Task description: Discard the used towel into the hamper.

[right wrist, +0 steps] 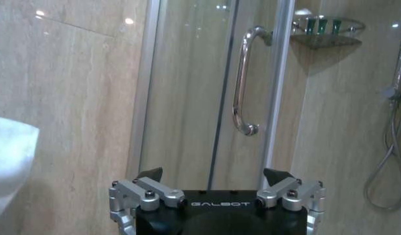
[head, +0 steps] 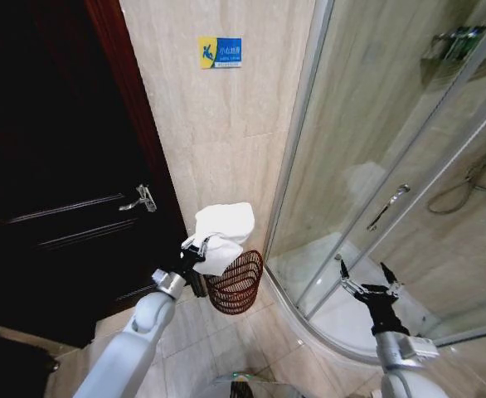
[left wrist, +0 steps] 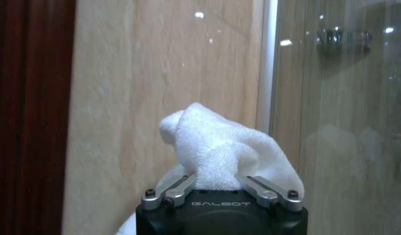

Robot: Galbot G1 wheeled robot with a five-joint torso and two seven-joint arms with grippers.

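Note:
A bunched white towel (head: 223,232) hangs in my left gripper (head: 200,246), which is shut on it just above and to the left of the hamper (head: 235,283). The hamper is a small round reddish-brown wire basket standing on the tiled floor against the beige wall. In the left wrist view the towel (left wrist: 217,152) bulges up out of the closed fingers (left wrist: 171,188). My right gripper (head: 367,282) is held open in front of the shower enclosure, well to the right of the hamper, with nothing between its fingers (right wrist: 150,175).
A dark wooden door (head: 60,182) with a lever handle (head: 139,199) stands at the left. A curved glass shower enclosure (head: 376,166) with a chrome door handle (right wrist: 243,81) takes up the right side. Its raised tray rim (head: 326,336) curves along the floor.

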